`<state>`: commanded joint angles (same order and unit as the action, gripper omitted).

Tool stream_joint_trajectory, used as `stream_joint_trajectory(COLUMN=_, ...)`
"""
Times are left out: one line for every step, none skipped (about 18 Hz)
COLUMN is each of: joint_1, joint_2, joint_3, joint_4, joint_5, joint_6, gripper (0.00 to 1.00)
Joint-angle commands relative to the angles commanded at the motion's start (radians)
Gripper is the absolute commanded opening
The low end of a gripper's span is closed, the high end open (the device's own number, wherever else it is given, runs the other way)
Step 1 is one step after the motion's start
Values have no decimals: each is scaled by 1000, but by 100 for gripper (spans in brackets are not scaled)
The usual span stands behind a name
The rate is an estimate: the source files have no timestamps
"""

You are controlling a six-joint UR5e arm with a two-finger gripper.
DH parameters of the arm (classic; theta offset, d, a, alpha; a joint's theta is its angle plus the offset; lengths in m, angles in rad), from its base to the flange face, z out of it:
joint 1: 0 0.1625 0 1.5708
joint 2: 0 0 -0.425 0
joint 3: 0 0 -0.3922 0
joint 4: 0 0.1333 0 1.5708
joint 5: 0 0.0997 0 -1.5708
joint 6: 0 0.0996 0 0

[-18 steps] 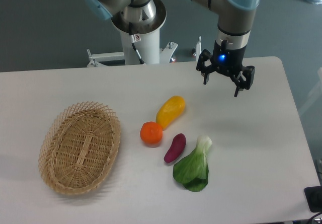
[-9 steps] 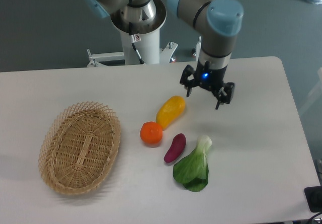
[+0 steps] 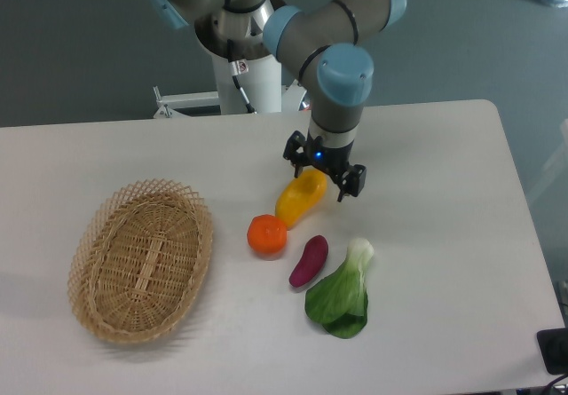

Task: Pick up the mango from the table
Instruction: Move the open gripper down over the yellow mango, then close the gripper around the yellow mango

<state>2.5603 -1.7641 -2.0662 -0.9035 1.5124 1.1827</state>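
Note:
The mango is a yellow oval fruit shading to orange, lying slantwise near the middle of the white table. My gripper is open and hangs over the mango's upper right end, one finger to each side of that end. Its body hides the tip of the mango. I cannot tell how far above the fruit it is.
A round orange lies just left below the mango. A purple sweet potato and a green bok choy lie below it. A wicker basket stands at the left.
The gripper has moved left and down across the table, from the back right to above the mango's upper end. It stays open. The fruits have not moved.

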Motion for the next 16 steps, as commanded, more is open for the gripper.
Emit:
stream_joint_trajectory(joint_1=-6, joint_2=-2, joint_3=-3, joint_4=0, joint_5=6, joint_6=0, gripper=100)
stream_joint_trajectory(joint_1=-8, joint_2=-2, joint_3=-2, joint_4=0, joint_5=8, joint_6=0, gripper=100)
stream_joint_trajectory(joint_1=-8, joint_2=-5, joint_3=-3, joint_4=0, joint_5=8, joint_6=2, gripper=100)
stream_joint_trajectory(joint_1=-9, joint_2=-14, joint_3=-3, joint_4=0, joint_5=11, joint_6=6, gripper=100)
stream_joint_trajectory(joint_1=-9, joint_2=-17, joint_3=-8, joint_4=0, joint_5=12, joint_6=6, gripper=100)
stream_joint_trajectory(joint_1=-9, joint_2=-17, joint_3=-8, joint_4=0, joint_5=12, joint_6=6, gripper=100)
stream_joint_trajectory(joint_1=-9, joint_2=-18, joint_3=-9, joint_4=0, joint_5=12, joint_6=6, gripper=100)
stream_joint_trajectory(joint_1=-9, joint_2=-32, joint_3=-14, joint_4=0, joint_5=12, joint_6=3, gripper=100)
stream_joint_trajectory(joint_1=-11, joint_2=-35, joint_3=-14, joint_4=2, joint_5=12, joint_6=2, gripper=100)
stream_joint_trajectory(joint_1=-17, joint_2=-46, joint_3=-14, joint_4=17, joint_5=14, joint_6=-5, gripper=100)
stream_joint_trajectory(joint_1=-17, joint_2=-48, joint_3=-18, joint_4=35, joint_5=15, joint_6=-8, gripper=100)
stream_joint_trajectory(joint_1=-20, joint_2=-49, joint_3=-23, joint_4=44, joint_5=20, joint_6=-9, gripper=100)
stream_joint_trajectory(joint_1=-22, joint_2=-52, joint_3=-28, joint_4=55, joint_5=20, joint_6=-9, gripper=100)
stream_joint_trajectory(joint_1=-22, joint_2=-52, joint_3=-31, joint_4=66, joint_5=17, joint_6=-11, gripper=100)
stream_joint_trajectory(joint_1=-22, joint_2=-52, joint_3=-32, joint_4=69, joint_5=18, joint_6=-15, gripper=100)
stream_joint_trajectory(joint_1=-22, joint_2=-52, joint_3=-35, joint_4=71, joint_5=20, joint_6=-17, gripper=100)
